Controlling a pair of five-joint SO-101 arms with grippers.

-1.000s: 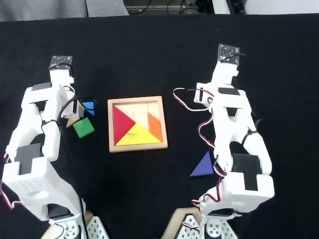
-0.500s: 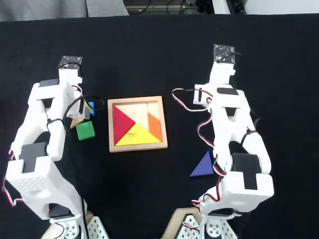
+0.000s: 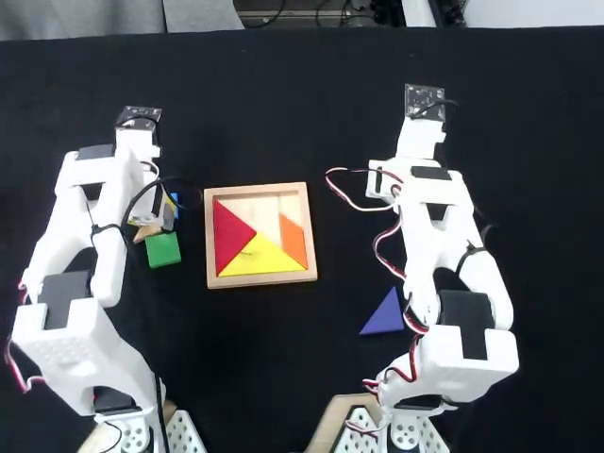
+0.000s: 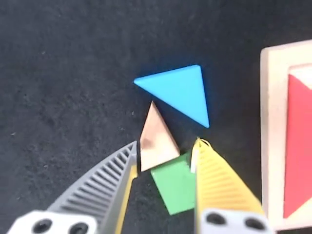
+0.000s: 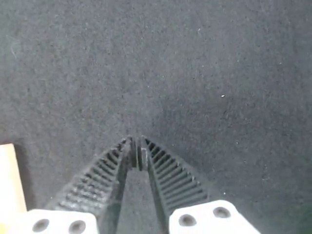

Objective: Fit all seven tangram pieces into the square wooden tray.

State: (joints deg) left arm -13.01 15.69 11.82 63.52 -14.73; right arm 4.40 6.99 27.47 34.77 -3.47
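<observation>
High view: the square wooden tray (image 3: 257, 188) sits mid black surface (image 3: 283, 104), btwn the two arms. Inside it are 3 pieces: a red triangle (image 3: 229, 234) on the left side, a yellow triangle (image 3: 260, 257) along the edge nearest the arm bases, and an orange piece (image 3: 293, 238) on the right side. The far part of the tray is bare wood. Left of the tray, a green square (image 3: 163, 249), tan triangle (image 3: 142, 231) and blue triangle (image 3: 171, 201) cluster together. A purple triangle (image 3: 384, 313) lies on the right, well apart from the tray.

Left wrist view: the left end effector (image 4: 165, 143) is released, fingers spread, w/ the tan triangle and part of the green square btwn them. The blue triangle is just beside the tan one, and a tray corner w/ red is nearby.

Right wrist view: the right end effector (image 5: 135, 146) is clenched, gripping nothing, over the surface.
</observation>
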